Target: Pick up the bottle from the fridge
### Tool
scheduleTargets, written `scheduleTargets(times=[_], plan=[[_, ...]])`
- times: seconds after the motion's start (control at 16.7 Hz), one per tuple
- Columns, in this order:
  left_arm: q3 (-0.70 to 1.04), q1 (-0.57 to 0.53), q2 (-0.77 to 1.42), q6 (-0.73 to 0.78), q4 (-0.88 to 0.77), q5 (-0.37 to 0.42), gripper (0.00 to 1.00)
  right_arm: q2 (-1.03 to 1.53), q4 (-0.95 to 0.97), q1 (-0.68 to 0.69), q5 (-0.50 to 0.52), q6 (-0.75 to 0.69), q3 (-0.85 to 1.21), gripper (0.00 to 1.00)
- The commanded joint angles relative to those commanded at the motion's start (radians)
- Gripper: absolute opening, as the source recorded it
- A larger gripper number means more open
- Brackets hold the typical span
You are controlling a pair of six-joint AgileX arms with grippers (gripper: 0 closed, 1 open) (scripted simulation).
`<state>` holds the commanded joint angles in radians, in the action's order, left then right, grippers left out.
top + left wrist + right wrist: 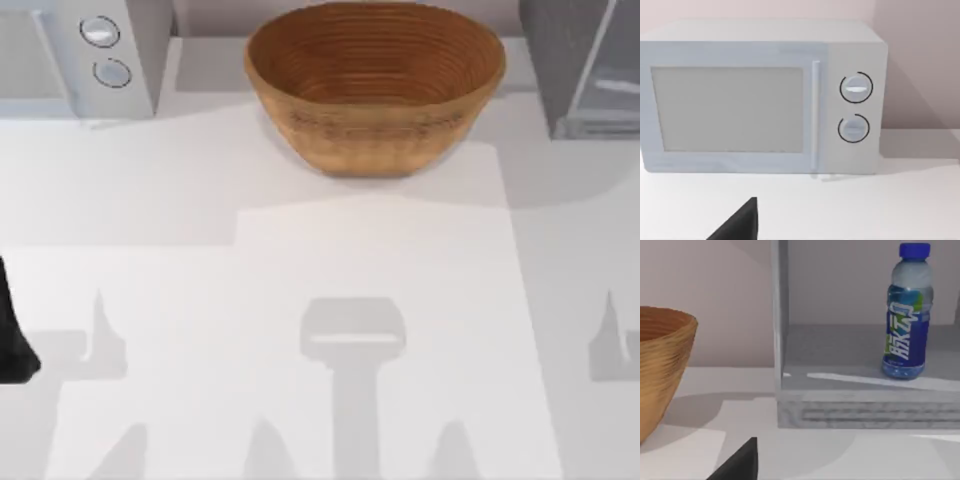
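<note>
1. You see the bottle (906, 315) standing upright inside the fridge (583, 60), at the table's (300, 300) far right corner.
2. The basket (375, 85) sits at the far edge, middle.
3. For either end effector, you cannot tell the finger state.

Rendered kitchen-ish setup: white microwave (765, 97) w/ two knobs, woven basket (375, 85) and open fridge (865, 390) on a plain white surface (300, 280), bare wall behind.
</note>
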<state>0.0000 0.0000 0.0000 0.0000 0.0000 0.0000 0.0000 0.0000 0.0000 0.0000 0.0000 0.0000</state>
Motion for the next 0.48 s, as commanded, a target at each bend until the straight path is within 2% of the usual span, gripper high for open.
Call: scheduleTargets(times=[0.24,0.48], plan=[[0.0,0.0,0.0,0.0,0.0,0.0,1.0,0.031,0.031,-0.011,-0.013,0.0,0.005,1.0],[0.0,0.0,0.0,0.0,0.0,0.0,1.0,0.219,0.221,-0.073,-0.081,0.002,0.034,1.0]])
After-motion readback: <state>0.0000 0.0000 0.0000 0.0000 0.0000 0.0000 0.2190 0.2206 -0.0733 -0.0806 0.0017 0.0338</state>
